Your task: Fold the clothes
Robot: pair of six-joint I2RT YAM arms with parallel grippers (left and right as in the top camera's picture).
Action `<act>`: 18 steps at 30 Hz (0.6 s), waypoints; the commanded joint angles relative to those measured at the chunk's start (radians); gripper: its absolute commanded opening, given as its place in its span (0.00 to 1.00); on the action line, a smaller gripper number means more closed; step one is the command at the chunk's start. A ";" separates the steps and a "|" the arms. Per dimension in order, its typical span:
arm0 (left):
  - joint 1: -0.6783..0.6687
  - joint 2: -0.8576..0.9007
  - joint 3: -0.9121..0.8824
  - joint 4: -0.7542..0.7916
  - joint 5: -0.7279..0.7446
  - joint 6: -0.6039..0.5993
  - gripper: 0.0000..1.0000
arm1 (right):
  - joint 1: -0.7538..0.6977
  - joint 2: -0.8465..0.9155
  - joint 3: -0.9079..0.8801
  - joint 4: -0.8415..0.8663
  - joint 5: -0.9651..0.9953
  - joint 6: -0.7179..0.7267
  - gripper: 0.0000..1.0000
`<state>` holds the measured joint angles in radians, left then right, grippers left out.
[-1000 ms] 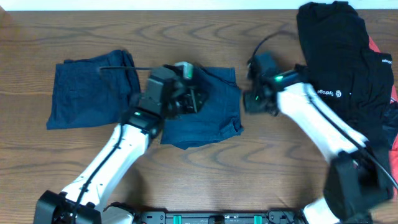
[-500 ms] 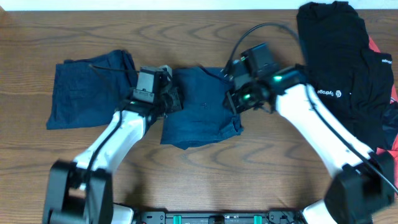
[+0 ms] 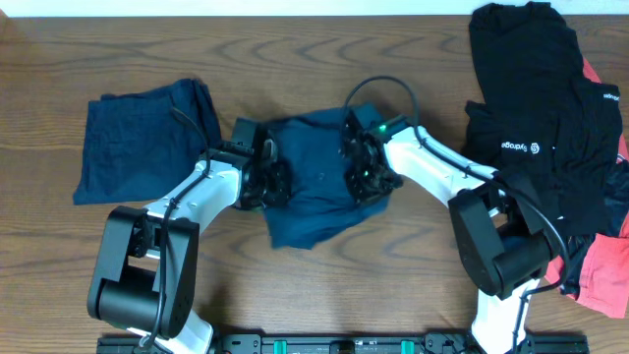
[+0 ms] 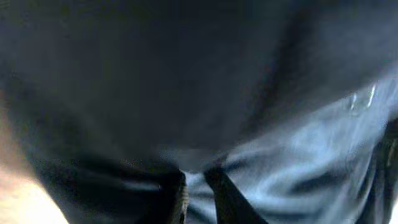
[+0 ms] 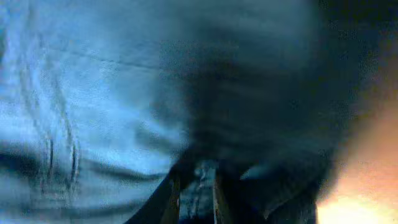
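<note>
Brown wood table (image 3: 393, 285), nothing on it but clothes and my two arms. Nearest me, at the right front corner, a coral red garment (image 3: 601, 280) lies in a heap and is partly out of frame. It reads as unfolded. Mid-table is the working piece: a navy garment (image 3: 314, 197), bunched and hanging off-square, with the left gripper (image 3: 267, 177) on its left edge and the right gripper (image 3: 362, 169) on its right edge. The two face each other across the cloth. Gripping opposite edges like that makes sense, I'd say: it lets me carry one edge over in a straight line and not drag a corner. Further back on the left, a folded navy piece (image 3: 147, 143) lies flat, apart from the working piece. I take that as the done pile. Far right, the black garments (image 3: 536, 79) are stacked loose, with a white logo (image 3: 519, 147) facing up and a sliver of red under the right side. They look queued and unfolded. Overhead gives me layout but hides the fingertips under the wrist housings. The wrist cams fill that gap: on the left, the fingers (image 4: 176, 202) sit close together with blue cloth pinched in the gap. On the right the fingers (image 5: 171, 202) look the same, clenched on a fold. Both feeds are blurred and mostly filled with cloth, so they show only a bit of table and no garment outline. Only the overhead tells me where the hem lies.
</note>
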<state>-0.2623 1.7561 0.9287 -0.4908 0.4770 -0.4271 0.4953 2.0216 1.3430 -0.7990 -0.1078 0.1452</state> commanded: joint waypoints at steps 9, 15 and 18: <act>0.000 -0.196 -0.008 -0.002 0.137 -0.079 0.20 | -0.112 0.016 0.162 0.113 0.201 0.029 0.26; 0.000 -0.406 -0.008 0.154 -0.183 0.037 0.65 | -0.099 -0.065 0.305 -0.039 0.151 0.029 0.32; 0.014 -0.409 -0.008 0.242 -0.270 0.186 0.65 | -0.092 -0.118 0.324 -0.084 0.044 0.029 0.34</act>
<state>-0.2619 1.3338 0.9215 -0.2749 0.3672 -0.3973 0.3920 1.9831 1.6306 -0.8639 0.0292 0.1680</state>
